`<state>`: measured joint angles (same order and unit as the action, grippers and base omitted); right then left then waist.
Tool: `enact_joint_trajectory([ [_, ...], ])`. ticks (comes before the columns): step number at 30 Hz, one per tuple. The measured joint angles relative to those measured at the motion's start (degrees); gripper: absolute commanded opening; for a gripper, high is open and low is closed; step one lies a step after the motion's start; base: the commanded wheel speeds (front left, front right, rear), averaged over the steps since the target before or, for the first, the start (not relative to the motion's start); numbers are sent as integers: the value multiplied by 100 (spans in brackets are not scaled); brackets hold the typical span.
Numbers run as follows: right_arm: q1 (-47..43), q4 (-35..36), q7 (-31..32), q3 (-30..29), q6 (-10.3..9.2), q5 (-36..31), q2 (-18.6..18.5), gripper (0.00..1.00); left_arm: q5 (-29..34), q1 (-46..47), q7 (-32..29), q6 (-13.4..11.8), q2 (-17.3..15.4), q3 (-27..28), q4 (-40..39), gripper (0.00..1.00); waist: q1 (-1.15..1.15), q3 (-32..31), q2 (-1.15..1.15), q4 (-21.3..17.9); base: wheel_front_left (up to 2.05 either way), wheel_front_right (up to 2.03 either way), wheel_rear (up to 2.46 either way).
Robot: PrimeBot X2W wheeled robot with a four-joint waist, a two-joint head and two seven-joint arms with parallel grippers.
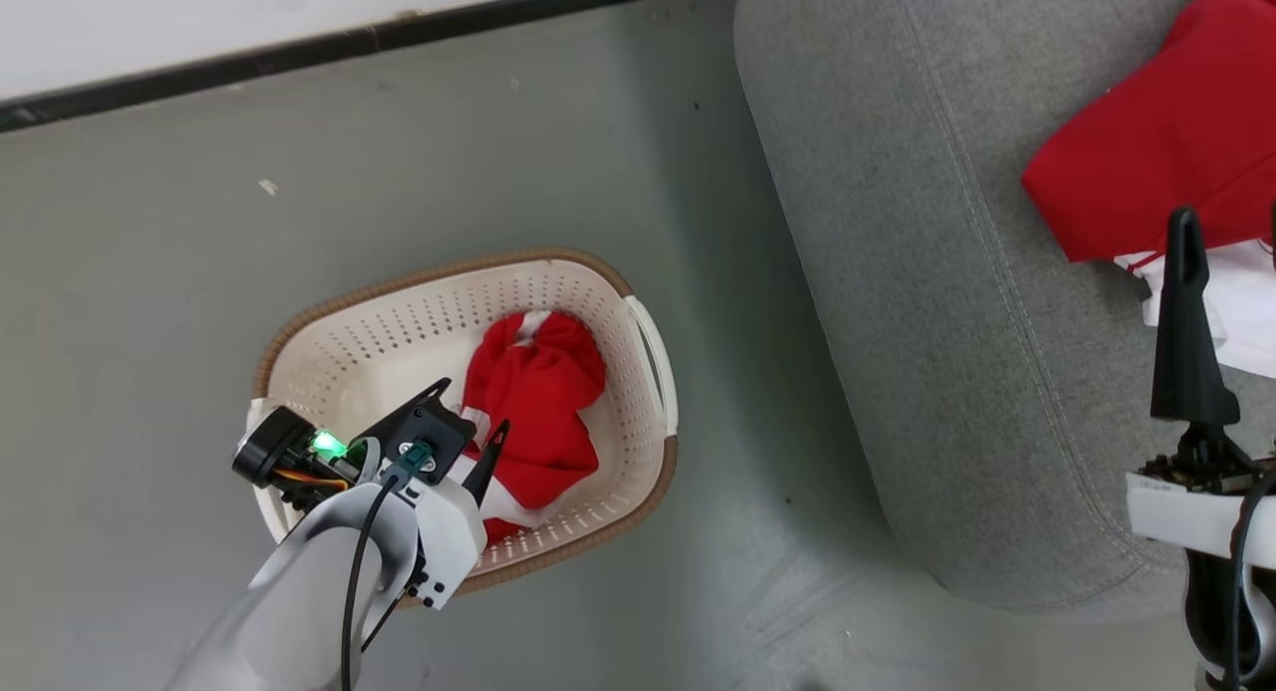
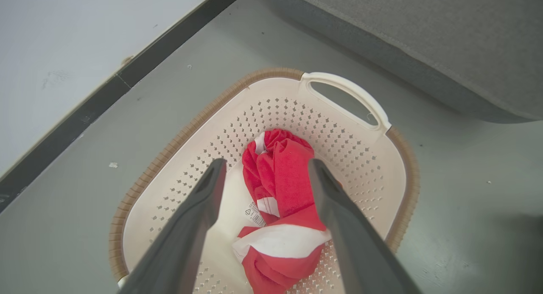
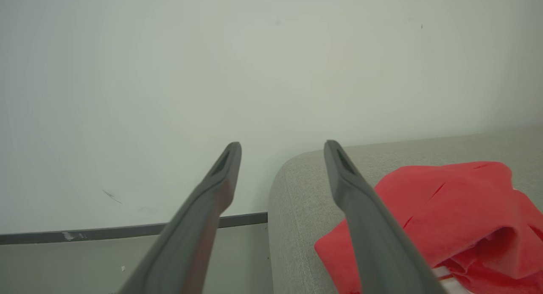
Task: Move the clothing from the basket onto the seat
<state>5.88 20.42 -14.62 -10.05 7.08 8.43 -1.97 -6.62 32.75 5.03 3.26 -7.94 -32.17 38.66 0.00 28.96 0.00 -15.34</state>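
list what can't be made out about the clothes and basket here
- Head view: the red garment on the seat runs off the right edge, so its full shape is unknown.
- Head view: the left arm covers the basket's near rim and part of the bundle inside.
- Left wrist view: the label print is too small to read.
- One garment or several in the bundle: too bunched to tell.

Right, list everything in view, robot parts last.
floor: one, grey-green, under everything
wall: one, white with black skirting, far side
sofa: one, grey, on the floor at the head view's right
basket: one, cream-white with brown rim, on the floor left of the sofa
bundled garment: one, red with white trim, inside the basket
spread garment: at least one, red with white parts, on the sofa
left gripper: one, dark fingers, open over the bundled garment
right gripper: one, dark fingers, open over the sofa
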Motion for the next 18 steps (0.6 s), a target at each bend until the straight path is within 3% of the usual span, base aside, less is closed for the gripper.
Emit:
enact_joint_trajectory([
  [18, 799, 32, -1, 200, 0, 404, 0, 100, 382, 787, 2, 47, -152, -200, 817, 100, 0, 1107, 0, -639, 0, 0, 0],
])
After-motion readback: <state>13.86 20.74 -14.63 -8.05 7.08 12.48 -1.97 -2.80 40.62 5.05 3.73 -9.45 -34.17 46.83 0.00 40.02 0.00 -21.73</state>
